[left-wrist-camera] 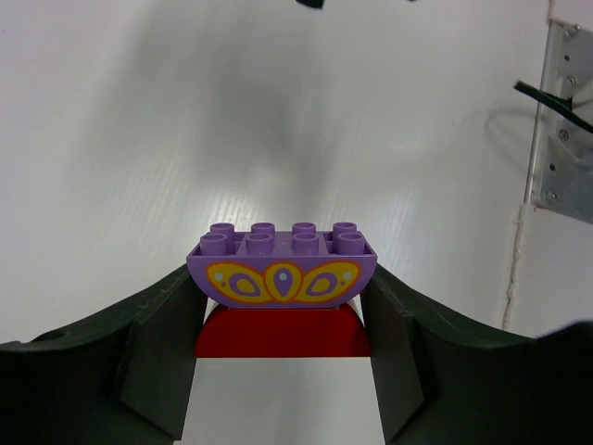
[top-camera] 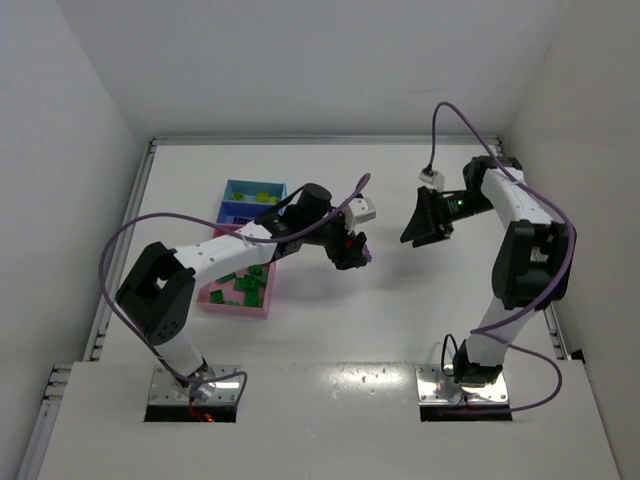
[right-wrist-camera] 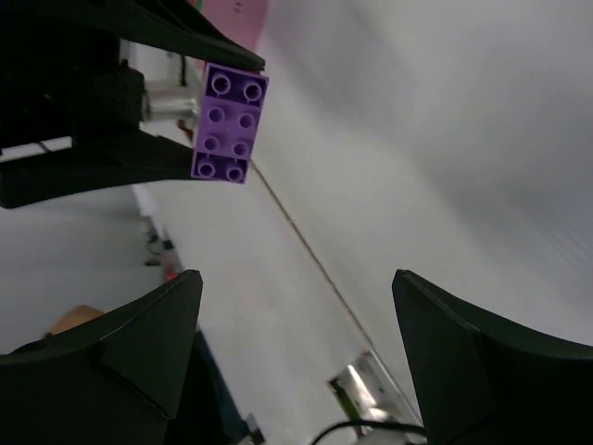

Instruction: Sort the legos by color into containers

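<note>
Pinched between the left jaws, gripped at both short ends: a purple lego (left-wrist-camera: 283, 269) with a yellow pattern, stuck on a red lego (left-wrist-camera: 281, 336). Under both, the white bench (left-wrist-camera: 139, 139). Spread wide, the right jaws, pointed at the purple lego and well apart from it. Behind the left jaws: pink container (top-camera: 235, 308) with green legos (top-camera: 240, 285), then blue containers (top-camera: 232, 187).
</note>
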{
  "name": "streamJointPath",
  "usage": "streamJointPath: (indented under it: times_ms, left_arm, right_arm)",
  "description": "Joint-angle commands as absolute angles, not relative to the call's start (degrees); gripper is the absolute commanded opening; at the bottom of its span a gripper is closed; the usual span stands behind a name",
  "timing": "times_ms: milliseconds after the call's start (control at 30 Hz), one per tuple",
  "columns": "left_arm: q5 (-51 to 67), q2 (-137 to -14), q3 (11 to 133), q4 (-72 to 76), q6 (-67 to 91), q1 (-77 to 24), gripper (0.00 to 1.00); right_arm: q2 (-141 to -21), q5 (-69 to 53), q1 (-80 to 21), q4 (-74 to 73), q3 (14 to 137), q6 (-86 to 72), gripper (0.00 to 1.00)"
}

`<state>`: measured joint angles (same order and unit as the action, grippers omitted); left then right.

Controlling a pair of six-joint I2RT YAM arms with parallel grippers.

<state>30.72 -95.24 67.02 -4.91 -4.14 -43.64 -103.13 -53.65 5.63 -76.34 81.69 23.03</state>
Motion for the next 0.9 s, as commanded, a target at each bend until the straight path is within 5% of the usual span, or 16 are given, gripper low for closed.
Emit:
streamJointPath:
  times_ms: [0,267,867]
  left_arm:
    - [29.4,-91.7,69.0,-0.5,-0.4,-42.8,0.13]
    - [30.2,-92.2,69.0,0.0,0.9,-41.2,0.13]
    - [29.7,-94.4,70.7,0.0,-0.8,-43.3,0.13]
  right_arm:
    - [-104.3,-64.5,4.6,-72.8,83.0,16.4,0.83]
    - [-99.6,-60.6,-1.2,-44.7,74.4,-9.6,0.82]
    - [-101.0,-58.6,-8.7,-42.7,75.9,-12.0,0.72]
